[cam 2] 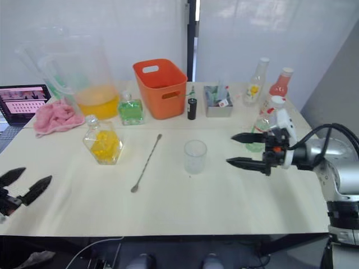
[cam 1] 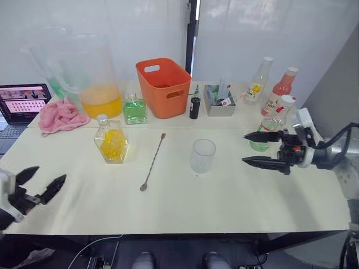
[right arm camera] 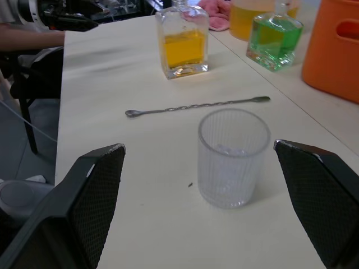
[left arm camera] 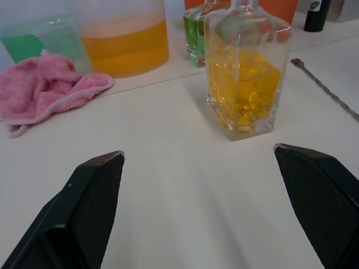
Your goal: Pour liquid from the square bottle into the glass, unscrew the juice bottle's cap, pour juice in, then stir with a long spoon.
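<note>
The square bottle (cam 1: 112,143) holds amber liquid, has a stopper in it and stands left of centre. It shows large in the left wrist view (left arm camera: 247,84). A second square bottle (cam 1: 134,109) with green liquid stands behind it. The ribbed glass (cam 1: 202,156) is upright near the middle, and the long spoon (cam 1: 152,161) lies between bottle and glass. My left gripper (cam 1: 42,180) is open near the front left edge, well short of the amber bottle. My right gripper (cam 1: 244,148) is open, level with the glass (right arm camera: 233,157) and to its right. A white-capped bottle (cam 1: 275,124) stands just behind the right gripper.
An orange bin (cam 1: 162,87), a big pitcher of orange liquid (cam 1: 95,78), a pink cloth (cam 1: 60,116) and a laptop (cam 1: 22,101) line the back. A small dark bottle (cam 1: 194,106), a grey caddy (cam 1: 219,102), a red bottle (cam 1: 280,92) and a clear bottle (cam 1: 258,81) stand back right.
</note>
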`<state>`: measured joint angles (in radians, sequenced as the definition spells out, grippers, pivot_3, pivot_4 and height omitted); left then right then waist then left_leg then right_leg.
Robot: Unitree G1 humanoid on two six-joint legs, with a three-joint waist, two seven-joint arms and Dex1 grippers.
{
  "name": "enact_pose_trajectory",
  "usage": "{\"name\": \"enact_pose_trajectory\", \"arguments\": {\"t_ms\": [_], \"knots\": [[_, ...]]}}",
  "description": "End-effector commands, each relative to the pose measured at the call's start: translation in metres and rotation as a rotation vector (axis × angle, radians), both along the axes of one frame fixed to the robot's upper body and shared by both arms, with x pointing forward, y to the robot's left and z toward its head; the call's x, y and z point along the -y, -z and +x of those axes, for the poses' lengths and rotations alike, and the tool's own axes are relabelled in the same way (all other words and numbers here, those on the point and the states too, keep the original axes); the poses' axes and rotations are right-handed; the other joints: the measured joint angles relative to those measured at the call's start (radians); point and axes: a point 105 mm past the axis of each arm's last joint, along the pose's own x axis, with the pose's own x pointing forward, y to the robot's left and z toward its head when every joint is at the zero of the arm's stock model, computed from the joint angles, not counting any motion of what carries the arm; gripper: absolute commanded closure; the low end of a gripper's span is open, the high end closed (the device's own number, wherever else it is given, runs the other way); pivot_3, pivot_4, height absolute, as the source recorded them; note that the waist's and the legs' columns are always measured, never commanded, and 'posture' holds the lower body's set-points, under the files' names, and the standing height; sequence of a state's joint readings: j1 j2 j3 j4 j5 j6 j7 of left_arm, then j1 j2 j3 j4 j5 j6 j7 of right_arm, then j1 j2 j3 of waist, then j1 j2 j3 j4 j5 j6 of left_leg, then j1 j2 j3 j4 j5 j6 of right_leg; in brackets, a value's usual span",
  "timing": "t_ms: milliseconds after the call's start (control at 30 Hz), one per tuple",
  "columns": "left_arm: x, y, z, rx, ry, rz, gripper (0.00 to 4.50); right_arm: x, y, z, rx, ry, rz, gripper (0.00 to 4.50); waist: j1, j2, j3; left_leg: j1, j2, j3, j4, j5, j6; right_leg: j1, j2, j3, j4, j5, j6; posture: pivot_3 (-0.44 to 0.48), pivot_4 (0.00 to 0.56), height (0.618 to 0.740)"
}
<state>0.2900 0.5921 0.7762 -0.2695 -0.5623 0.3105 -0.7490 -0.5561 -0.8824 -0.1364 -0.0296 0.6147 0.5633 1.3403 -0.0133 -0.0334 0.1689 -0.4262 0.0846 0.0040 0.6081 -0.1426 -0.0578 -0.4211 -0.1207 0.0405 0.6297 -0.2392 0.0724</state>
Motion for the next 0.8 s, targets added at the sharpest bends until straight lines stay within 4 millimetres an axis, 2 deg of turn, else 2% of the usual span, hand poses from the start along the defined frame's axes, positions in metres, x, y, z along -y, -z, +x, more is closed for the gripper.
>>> {"name": "enact_pose_trajectory", "arguments": {"t_ms": [33, 200, 333, 467, 800], "knots": [[0.012, -0.017, -0.005, 0.100, -0.070, 0.013, 0.00, -0.011, -0.015, -0.005, 0.051, -0.052, 0.022, 0.01, 0.005, -0.002, 0.000, 0.000, 0.000, -0.001, 0.000, 0.000, 0.000, 0.000, 0.001, 0.000, 0.000, 0.000, 0.000, 0.000, 0.150, 0.738], [0.033, -0.011, 0.002, 0.160, -0.163, -0.034, 0.00, -0.018, -0.017, -0.006, 0.094, -0.052, 0.051, 0.01, 0.011, -0.002, 0.000, 0.000, 0.000, -0.001, 0.004, -0.002, -0.004, 0.002, 0.001, 0.001, -0.001, 0.001, 0.000, 0.000, 0.150, 0.738], [0.052, -0.005, 0.016, 0.178, -0.179, -0.078, 0.00, -0.013, -0.012, -0.008, 0.092, -0.023, 0.060, 0.01, 0.015, -0.003, 0.000, 0.000, 0.000, -0.001, 0.005, -0.002, -0.003, 0.003, 0.001, 0.001, 0.000, 0.002, 0.000, 0.000, 0.150, 0.738], [0.063, 0.009, 0.041, 0.162, -0.189, -0.135, 0.00, -0.003, -0.001, -0.013, 0.075, 0.032, 0.067, 0.01, 0.022, -0.003, 0.000, -0.001, 0.000, -0.001, 0.006, 0.000, 0.000, 0.003, 0.002, 0.002, -0.001, 0.003, 0.000, 0.000, 0.150, 0.738], [0.082, 0.008, 0.088, 0.125, -0.134, -0.171, 0.00, 0.007, 0.013, -0.030, 0.056, 0.099, 0.055, 0.01, 0.022, -0.003, 0.000, -0.001, 0.000, -0.003, 0.006, 0.000, 0.000, 0.003, 0.006, 0.004, -0.001, 0.003, 0.001, 0.000, 0.150, 0.738]]}}
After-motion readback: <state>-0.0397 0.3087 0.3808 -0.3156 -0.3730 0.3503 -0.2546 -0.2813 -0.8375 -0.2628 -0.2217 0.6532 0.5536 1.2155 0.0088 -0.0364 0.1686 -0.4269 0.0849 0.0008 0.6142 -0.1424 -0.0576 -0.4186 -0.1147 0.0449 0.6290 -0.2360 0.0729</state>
